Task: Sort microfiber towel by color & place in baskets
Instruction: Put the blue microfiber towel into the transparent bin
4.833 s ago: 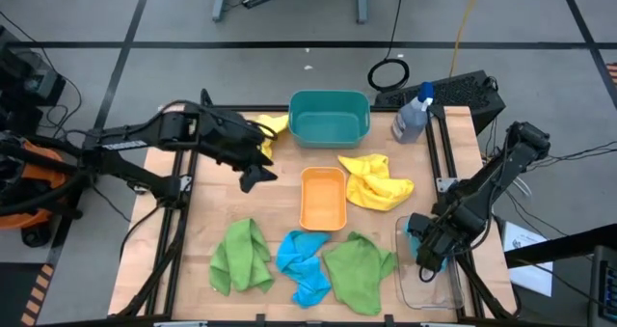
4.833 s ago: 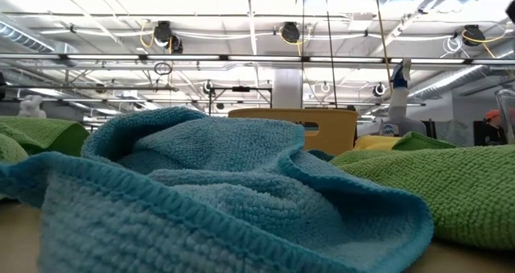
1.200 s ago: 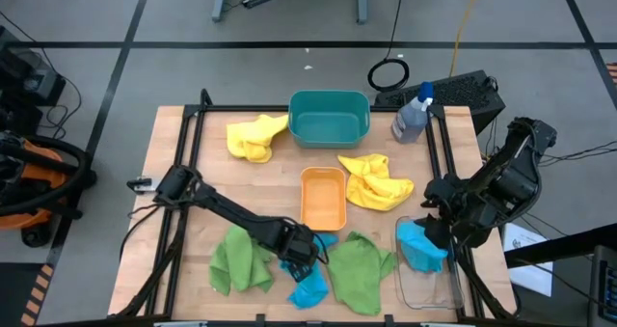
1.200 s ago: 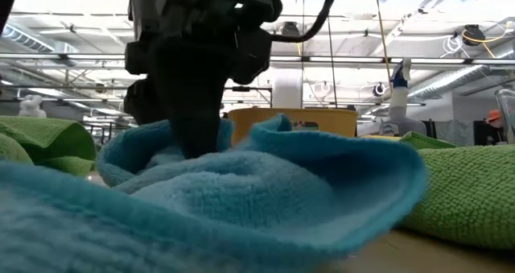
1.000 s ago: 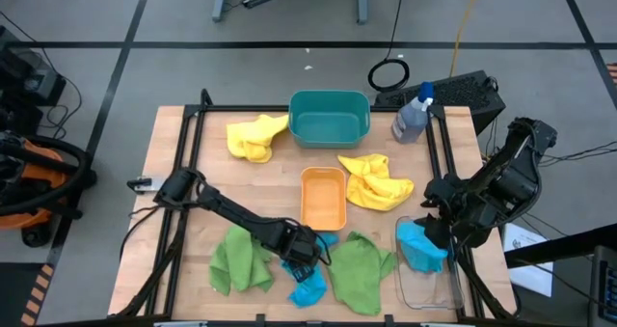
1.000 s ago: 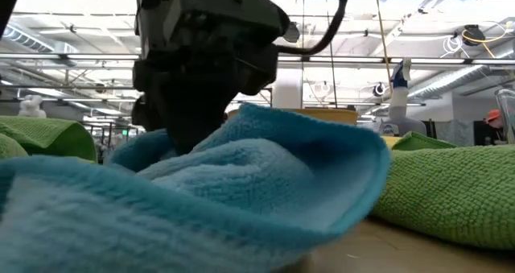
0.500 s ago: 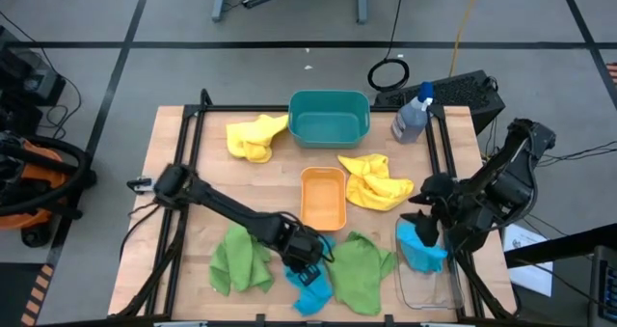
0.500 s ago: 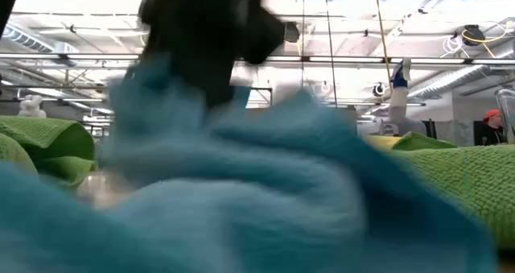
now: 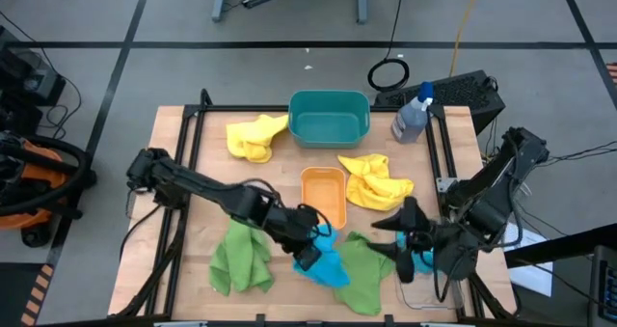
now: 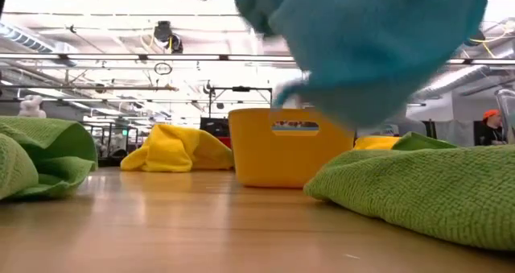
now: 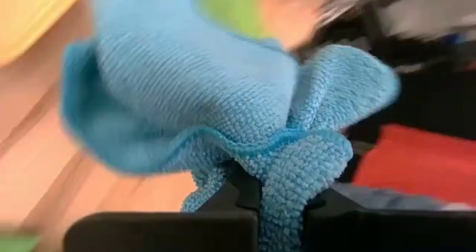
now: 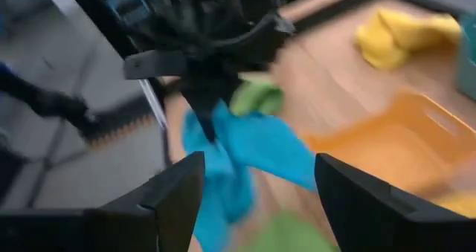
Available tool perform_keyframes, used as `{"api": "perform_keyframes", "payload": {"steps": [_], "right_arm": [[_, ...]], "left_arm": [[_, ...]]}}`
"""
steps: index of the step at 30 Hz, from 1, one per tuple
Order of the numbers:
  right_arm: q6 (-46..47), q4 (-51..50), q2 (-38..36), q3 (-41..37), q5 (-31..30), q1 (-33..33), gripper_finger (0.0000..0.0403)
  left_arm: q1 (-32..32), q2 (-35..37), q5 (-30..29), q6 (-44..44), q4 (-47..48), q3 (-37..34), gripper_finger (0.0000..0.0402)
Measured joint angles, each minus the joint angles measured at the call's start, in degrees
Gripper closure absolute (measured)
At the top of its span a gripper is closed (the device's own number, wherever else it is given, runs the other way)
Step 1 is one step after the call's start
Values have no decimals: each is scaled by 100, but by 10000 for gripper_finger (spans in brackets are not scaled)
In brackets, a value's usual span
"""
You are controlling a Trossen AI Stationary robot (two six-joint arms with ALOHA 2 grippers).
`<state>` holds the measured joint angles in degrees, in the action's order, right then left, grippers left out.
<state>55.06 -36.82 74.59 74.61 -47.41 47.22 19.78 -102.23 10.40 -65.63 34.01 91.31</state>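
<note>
The sort was at an early stage, and most cloths were unsorted.

Nearest the front edge, at about 6 o'clock on the table (image 9: 183,187), the left hand (image 9: 307,251) pinched a blue towel (image 9: 326,265) between its fingers and held it lifted clear of the wood; the low view showed it hanging above the surface, and the left wrist view showed the fabric clamped in the closed fingers. A green towel (image 9: 239,258) lay at 7 o'clock and a second green towel (image 9: 366,274) at 5 o'clock, both loose on the table.

The right hand (image 9: 400,240) sat at 4 o'clock, just beside the second green towel, with its fingers spread and nothing between them. The clear basket lay partly under that arm, near the front right.

At centre, the orange basket (image 9: 322,198) looked empty. A yellow towel (image 9: 374,182) lay loose at 3 o'clock of it.

Farthest, the teal basket (image 9: 330,118) at 12 o'clock also looked empty, with another yellow towel (image 9: 253,136) touching its side at 11 o'clock. A spray bottle (image 9: 412,116) stood at 1 o'clock.

Judgement: five visible towels remained to be placed.
</note>
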Motion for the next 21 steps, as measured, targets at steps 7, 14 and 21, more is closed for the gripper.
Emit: {"api": "perform_keyframes", "payload": {"steps": [7, 14, 21], "right_arm": [[-1566, 2689, 444, 0, -23, -249, 123], [-2025, 3186, 465, 464, 357, -451, 35], [-1600, 372, 598, 1796, 411, -468, 7]], "left_arm": [[-243, 330, -128, 99, -1011, 2, 388], [-368, 401, -234, 348, -1709, 2, 388], [-368, 399, -318, 658, -1994, 2, 388]]}}
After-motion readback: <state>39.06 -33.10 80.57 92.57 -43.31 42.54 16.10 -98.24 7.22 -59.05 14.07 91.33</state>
